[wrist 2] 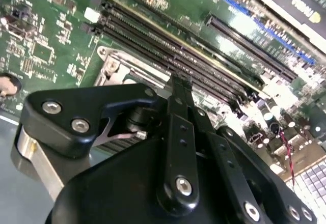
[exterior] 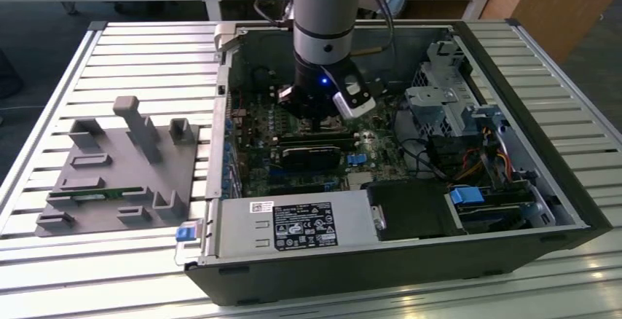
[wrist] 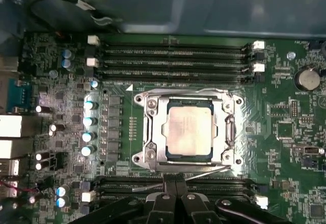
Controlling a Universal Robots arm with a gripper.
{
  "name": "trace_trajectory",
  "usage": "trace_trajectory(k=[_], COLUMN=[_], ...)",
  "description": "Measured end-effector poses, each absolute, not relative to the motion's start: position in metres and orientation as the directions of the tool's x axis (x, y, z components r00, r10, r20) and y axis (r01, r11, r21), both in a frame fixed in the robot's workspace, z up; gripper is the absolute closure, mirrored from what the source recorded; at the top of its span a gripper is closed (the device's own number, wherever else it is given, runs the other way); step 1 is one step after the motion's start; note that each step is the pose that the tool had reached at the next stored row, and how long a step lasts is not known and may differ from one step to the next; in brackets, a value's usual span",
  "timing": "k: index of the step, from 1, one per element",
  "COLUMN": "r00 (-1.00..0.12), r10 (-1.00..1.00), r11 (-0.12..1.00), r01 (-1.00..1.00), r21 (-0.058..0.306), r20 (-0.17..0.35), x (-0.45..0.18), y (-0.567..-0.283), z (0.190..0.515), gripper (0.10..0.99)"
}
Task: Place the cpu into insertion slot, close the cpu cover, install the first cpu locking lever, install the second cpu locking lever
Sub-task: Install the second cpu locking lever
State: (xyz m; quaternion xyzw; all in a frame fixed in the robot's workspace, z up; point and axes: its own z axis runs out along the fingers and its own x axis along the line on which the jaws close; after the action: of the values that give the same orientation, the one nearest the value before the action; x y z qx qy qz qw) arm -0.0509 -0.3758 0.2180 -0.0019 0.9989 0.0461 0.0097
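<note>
Where the first wrist view looks straight onto the green motherboard (wrist: pixel 285 132): pale silvery-grey cpu (wrist: pixel 189 128), flat and square, seated in the insertion slot (wrist: pixel 187 131) and framed by the thin, shiny cpu cover (wrist: pixel 230 132), folded flat around it with the chip face showing through the window. Thin wire locking lever (wrist: pixel 204 172) slanting just beside the socket edge nearest the pincer, one end near the pincer tip. Long black ribbed memory slots (wrist: pixel 173 56) on both sides of the socket. Matte black pincer (wrist: pixel 175 183), fingers pressed together on nothing, tips close above the board at that socket edge. Grey-and-blue arm (exterior: pixel 325 35) standing upright, reaching down into the open dark computer case (exterior: pixel 389 261) on the slatted metal table (exterior: pixel 116 49). Fingertips hidden behind the pincer's black linkage in the second wrist view. Grey plastic fixture (exterior: pixel 116 173) well apart toward the exterior view's left.
</note>
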Motion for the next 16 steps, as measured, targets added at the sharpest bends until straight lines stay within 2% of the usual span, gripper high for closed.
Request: trace_trajectory(k=[2, 16], r00=[-1.0, -1.0], r10=[-0.002, -0.002], r11=[0.993, 0.99], r01=[-0.005, -0.005], r21=[0.114, 0.143], r20=[-0.019, -0.02], x=[-0.052, -0.069], y=[-0.378, -0.387], z=[0.218, 0.217], gripper=[0.98, 0.98])
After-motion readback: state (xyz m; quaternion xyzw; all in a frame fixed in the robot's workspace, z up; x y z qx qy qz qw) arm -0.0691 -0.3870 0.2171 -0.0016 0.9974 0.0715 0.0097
